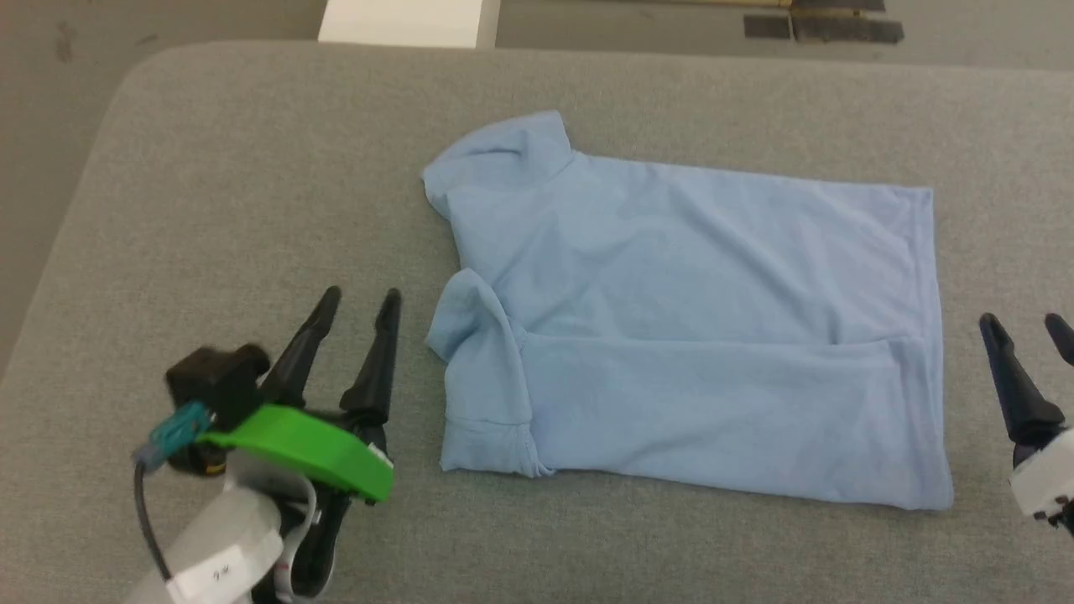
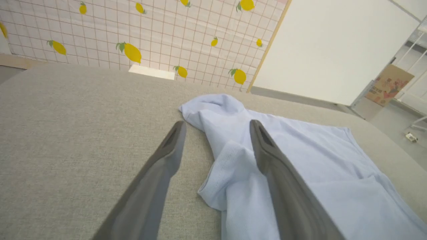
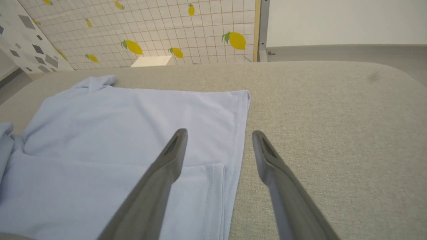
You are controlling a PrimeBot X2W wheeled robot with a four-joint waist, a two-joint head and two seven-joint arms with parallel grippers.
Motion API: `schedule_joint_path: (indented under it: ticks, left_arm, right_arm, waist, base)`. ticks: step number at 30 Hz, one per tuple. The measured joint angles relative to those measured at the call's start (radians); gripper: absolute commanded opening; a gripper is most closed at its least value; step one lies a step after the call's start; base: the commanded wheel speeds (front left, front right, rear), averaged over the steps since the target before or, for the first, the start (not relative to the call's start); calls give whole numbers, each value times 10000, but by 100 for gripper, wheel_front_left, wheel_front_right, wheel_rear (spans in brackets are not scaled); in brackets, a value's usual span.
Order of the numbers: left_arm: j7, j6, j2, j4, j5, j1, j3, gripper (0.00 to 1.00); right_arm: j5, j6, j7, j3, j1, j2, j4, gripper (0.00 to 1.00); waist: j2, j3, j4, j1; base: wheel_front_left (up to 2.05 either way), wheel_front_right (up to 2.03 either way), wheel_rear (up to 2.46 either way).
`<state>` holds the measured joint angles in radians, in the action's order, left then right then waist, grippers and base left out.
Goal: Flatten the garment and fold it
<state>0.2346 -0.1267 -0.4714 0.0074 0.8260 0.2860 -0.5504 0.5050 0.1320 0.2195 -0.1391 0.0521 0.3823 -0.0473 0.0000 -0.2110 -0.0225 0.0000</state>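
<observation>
**Shirt half-folded, both pincers holding nothing**

The blue shirt (image 1: 688, 335) lies on the grey counter (image 1: 252, 210), its near edge folded over. The left pincer (image 1: 362, 295) is spread beside the shirt's sleeves, and the right pincer (image 1: 1024, 323) is spread beside its hem. The knit looks thin, limp and light, so pinch the hem corners and shoulders. A white box (image 1: 407, 21) sits well beyond the shirt, and nothing blocks.

Holds left gripper (image 1: 362, 295) low at the left, fingers (image 1: 373, 369) spread wide, gripping nothing, pale forearm (image 1: 226, 537) trailing below. Holds right gripper (image 1: 1022, 320) at the right edge, likewise spread and empty.
</observation>
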Motion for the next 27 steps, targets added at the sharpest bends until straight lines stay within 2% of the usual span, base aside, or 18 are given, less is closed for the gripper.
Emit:
schedule_joint_path:
  ticks: [3,5,11,13,16,19,23,27]
  left_arm:
    - [184,-483,130,-700,-546,-783,499,100]
    - [196,-719,449,-1269,-1139,-1390,982,100]
    - [236,-577,1452,-2079,-3275,-2902,1833,100]
    - [236,-418,1766,-1950,-3705,-3330,1900,100]
    - [236,-140,2462,-1647,-3779,-3933,2150,100]
    - [236,132,2777,-1321,-3825,-4190,2412,100]
    - [222,405,2780,-874,-3891,-4185,2581,100]
    - [-926,784,2560,-585,-3697,-3901,2347,100]
  right_arm:
    - [-685,0,-681,-499,-513,-769,-426,100]
    - [-1283,0,-1223,-734,-848,-1279,-721,100]
    - [-2491,0,-2736,-1066,-1641,-2738,-1043,100]
    - [-2792,0,-3060,-982,-1885,-2932,-949,100]
    - [-3133,0,-3478,-949,-2208,-3145,-704,100]
    - [-3212,0,-3614,-940,-2310,-3246,-608,100]
    - [-3369,0,-3668,-940,-2306,-3277,-598,100]
    - [-3463,0,-3661,-947,-2276,-3283,-667,100]
  waist:
    - [0,298,-45,0]
    - [0,455,-74,0]
    - [0,647,-134,0]
    - [0,681,-116,0]
    - [0,759,-74,0]
    - [0,814,-29,0]
    - [0,853,35,0]
    - [0,785,69,0]
  base:
    - [0,0,0]
    - [0,0,0]
    - [0,0,0]
    - [0,0,0]
    - [0,0,0]
    - [0,0,0]
    - [0,0,0]
    - [0,0,0]
